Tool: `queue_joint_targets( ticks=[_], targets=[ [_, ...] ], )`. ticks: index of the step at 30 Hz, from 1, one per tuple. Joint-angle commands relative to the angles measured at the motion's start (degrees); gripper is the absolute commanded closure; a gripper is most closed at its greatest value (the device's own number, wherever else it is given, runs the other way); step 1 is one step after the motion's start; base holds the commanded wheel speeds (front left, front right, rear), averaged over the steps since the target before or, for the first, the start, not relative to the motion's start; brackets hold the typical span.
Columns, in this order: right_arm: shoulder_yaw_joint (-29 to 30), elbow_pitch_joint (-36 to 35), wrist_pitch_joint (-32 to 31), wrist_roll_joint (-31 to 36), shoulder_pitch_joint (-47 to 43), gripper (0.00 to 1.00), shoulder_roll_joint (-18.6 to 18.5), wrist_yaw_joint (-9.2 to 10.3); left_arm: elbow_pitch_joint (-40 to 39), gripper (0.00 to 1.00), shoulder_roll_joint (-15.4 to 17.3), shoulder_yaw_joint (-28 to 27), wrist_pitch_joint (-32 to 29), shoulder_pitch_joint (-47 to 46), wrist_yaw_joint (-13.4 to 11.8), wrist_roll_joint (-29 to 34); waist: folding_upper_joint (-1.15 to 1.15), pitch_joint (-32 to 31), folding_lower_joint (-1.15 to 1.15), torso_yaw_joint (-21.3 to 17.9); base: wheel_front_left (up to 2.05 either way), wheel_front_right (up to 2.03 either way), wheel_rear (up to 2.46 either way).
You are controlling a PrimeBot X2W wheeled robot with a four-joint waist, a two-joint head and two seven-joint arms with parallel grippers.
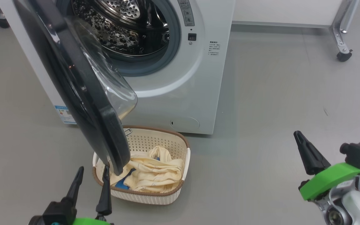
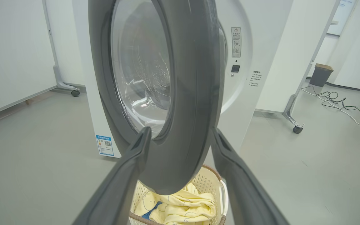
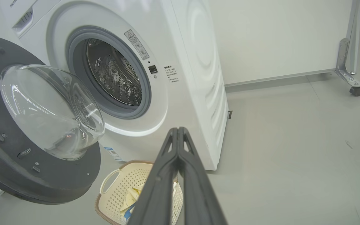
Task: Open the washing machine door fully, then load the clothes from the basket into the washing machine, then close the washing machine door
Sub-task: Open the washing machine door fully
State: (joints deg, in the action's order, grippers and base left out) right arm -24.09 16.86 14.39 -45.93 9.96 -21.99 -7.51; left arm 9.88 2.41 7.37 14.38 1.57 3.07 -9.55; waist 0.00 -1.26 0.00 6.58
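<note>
**Well, catching the washing machine door (image 1: 73, 78) between spread-out fingers (image 1: 74, 184)**

Looking at the left gripper (image 1: 93, 168) fully released, straddling the door's lower black rim; can't tell about actual contact. Found the basket (image 1: 161, 142) just beyond that gripper and slightly to its right, tucked under the door's bottom edge near the washing machine (image 1: 183, 93) front, with the clothes (image 1: 155, 173) bunched inside. Spotted the right gripper (image 1: 298, 135) clenched tight on nothing over the grey floor (image 1: 261, 125), with the basket well off to its left.

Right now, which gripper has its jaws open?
The left gripper: its jaws stand wide apart at the lower edge of the washing machine door. The right gripper has its jaws pressed shut, off to the right.
</note>
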Motion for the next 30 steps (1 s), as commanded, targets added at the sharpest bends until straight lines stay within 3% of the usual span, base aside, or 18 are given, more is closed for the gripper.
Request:
queue_joint_targets(
  ticks=[1, 4, 5, 6, 7, 15, 30],
  targets=[
    [1.0, -2.1, 0.6, 1.4, 0.5, 1.00, -0.3, 0.02, -2.2, 0.00, 0.5, -2.6, 0.6, -1.8, 0.1, 0.5, 0.00, 0.1, 0.00, -0.2, 0.00, 0.00, 0.00],
    [4.2, -3.4, 0.6, 5.3, -2.2, 1.00, 1.6, 0.02, -2.4, 0.00, 0.5, -3.1, 0.6, -1.6, 0.2, 0.7, 0.00, 0.2, 0.00, -0.6, 0.00, 0.00, 0.00],
    [5.3, -4.0, 0.6, 6.9, -3.0, 0.76, 2.2, 0.02, -2.4, 0.00, 0.5, -3.2, 0.6, -1.6, 0.2, 0.7, 0.00, 0.2, 0.00, -0.8, 0.00, 0.00, 0.00],
    [6.5, -4.5, 0.6, 8.4, -3.7, 0.24, 3.0, 0.02, -2.4, 0.00, 0.5, -3.3, 0.6, -1.5, 0.2, 0.8, 0.00, 0.2, 0.00, -0.9, 0.00, 0.00, 0.00],
    [7.6, -4.9, 0.6, 9.5, -4.6, 0.00, 3.9, 0.02, -2.4, 0.00, 0.5, -3.4, 0.6, -1.5, 0.2, 0.8, 0.00, 0.2, 0.00, -1.0, 0.00, 0.00, 0.00],
    [12.2, -7.0, 0.6, 15.7, -8.8, 0.00, 8.5, 0.02, -2.3, 0.00, 0.5, -3.9, 0.6, -1.7, 0.4, 0.9, 0.00, 0.5, 0.00, -1.9, 0.00, 0.00, 0.00],
    [12.4, -7.1, 0.6, 16.5, -9.1, 0.00, 9.1, 0.02, -2.1, 0.00, 0.5, -3.1, 0.6, -2.1, 0.0, 0.3, 0.00, 0.9, 0.00, -2.4, 0.00, 0.00, 0.00]
  ],
)
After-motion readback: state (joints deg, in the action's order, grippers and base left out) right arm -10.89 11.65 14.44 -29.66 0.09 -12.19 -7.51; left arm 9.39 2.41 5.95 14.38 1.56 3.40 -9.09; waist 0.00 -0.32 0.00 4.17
